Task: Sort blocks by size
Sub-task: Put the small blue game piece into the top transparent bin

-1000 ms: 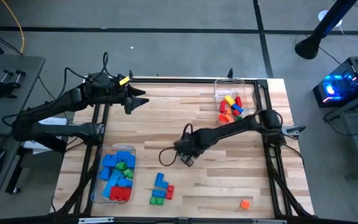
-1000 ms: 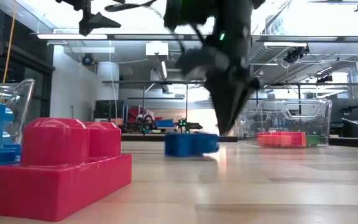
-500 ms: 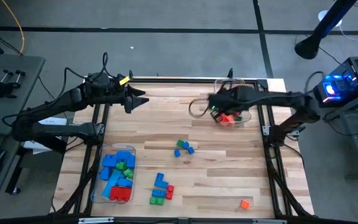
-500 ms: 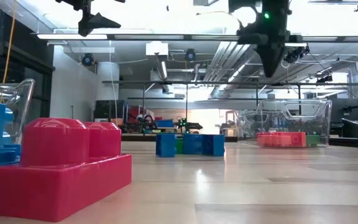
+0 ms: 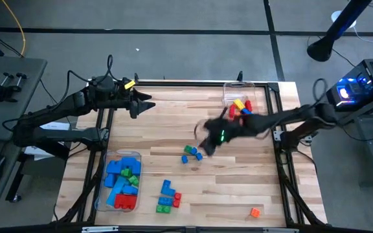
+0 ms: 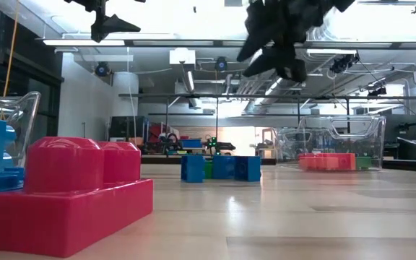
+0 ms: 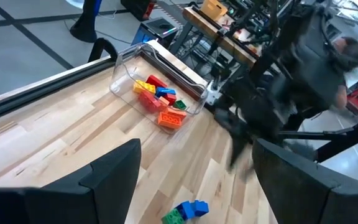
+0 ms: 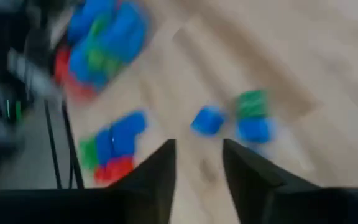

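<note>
Blocks filled the left tub; left gripper waited open above the table's far side. Right gripper – empty, fingers parted – hovered over the loose blue-and-green blocks mid-table. Judged step: approach. Next: descend, grasp one.

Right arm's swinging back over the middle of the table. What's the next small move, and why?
Probably lower the right pincer onto the small blue and green blocks lying loose mid-table. Its fingers stand apart with nothing between them, the cluster lies just ahead, and the left pincer waits far off.
</note>
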You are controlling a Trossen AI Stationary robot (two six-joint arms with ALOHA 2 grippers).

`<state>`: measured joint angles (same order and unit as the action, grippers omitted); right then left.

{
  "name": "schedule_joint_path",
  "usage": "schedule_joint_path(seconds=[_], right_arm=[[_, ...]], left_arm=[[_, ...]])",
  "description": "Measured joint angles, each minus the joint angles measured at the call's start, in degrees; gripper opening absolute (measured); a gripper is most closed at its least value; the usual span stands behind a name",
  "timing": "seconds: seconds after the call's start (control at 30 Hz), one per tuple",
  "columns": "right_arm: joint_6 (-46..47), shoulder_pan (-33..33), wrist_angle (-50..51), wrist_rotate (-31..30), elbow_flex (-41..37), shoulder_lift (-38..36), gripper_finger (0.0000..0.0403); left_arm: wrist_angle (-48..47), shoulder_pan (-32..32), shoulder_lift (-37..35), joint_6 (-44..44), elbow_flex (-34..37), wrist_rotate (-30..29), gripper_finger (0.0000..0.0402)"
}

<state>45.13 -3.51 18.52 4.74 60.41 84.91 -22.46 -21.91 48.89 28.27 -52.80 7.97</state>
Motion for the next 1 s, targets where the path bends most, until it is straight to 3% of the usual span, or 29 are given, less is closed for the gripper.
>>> schedule_joint_path(seconds=[0.2, 0.33, 0.5, 0.63, 0.87, 1.0], right_arm=[[-7.0, -5.6, 5.3, -0.3, 7.0, 10.9, 0.0229], [-5.8, -5.7, 15.0, -3.0, 13.8, 19.1, 0.0267], [-0.1, -5.4, 26.8, -8.2, 22.8, 28.0, 0.0272], [1.4, -5.6, 29.2, -9.0, 27.6, 32.7, 0.0272], [7.4, -6.0, 32.6, -6.7, 29.0, 36.6, 0.0267], [8.8, -5.9, 34.5, -7.1, 29.0, 37.2, 0.0227]], left_arm=[[0.0, 0.0, 0.1, -0.9, 0.0, 0.0, 0.0294], [-0.2, 0.0, 0.1, -1.7, 0.0, 0.0, 0.0294], [-0.5, 0.0, 0.1, -2.5, 0.0, 0.0, 0.0294], [-0.6, 0.0, 0.1, -2.6, 0.0, 0.0, 0.0294], [-1.4, 0.0, 0.1, -3.0, 0.0, 0.0, 0.0294], [-1.7, 0.0, 0.1, -3.0, 0.0, 0.0, 0.0294]])
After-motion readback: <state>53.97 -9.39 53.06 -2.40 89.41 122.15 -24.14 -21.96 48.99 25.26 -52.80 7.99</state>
